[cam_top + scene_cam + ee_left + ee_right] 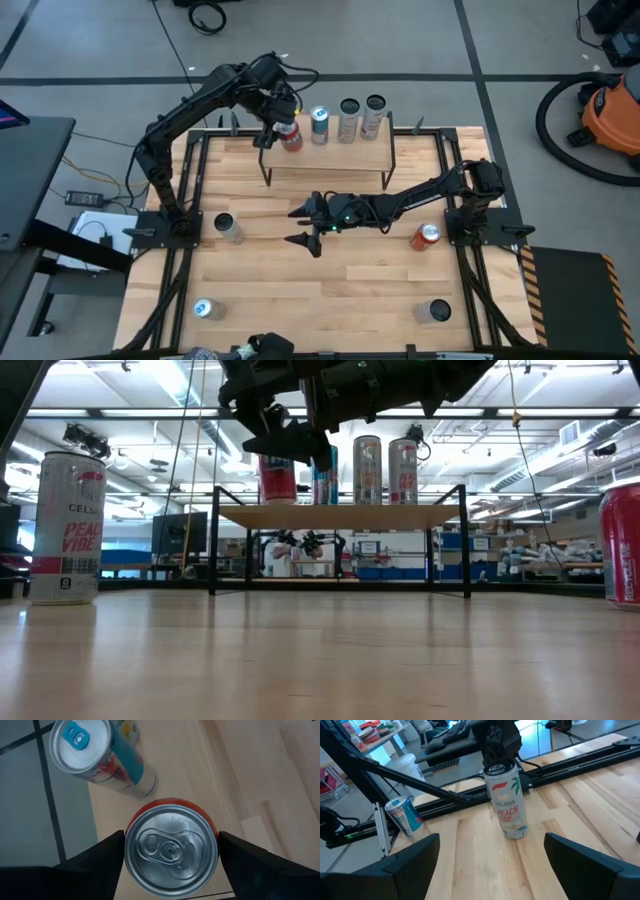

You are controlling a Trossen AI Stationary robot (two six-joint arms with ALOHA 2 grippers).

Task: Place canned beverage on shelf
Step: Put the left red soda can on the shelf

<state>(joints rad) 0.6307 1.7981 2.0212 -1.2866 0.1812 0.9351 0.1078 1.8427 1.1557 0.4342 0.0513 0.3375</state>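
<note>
Setting the red can (290,135) down on the shelf (345,157) calls for a straight, upright lowering before letting go. It sits at the board's left end, between the fingers of the left pincer (277,122), which looks closed on it. A blue can (320,125) stands just beside it on the right, leaving little room to sway. The right pincer (305,225) hangs wide open over the middle of the desk (330,300), with a white can (507,800) ahead.

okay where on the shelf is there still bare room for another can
The shelf is bare along its front edge, nearer the right gripper. Its back edge is crowded: three cans in a row, plus the red can between the left gripper fingers at the left end.
</note>
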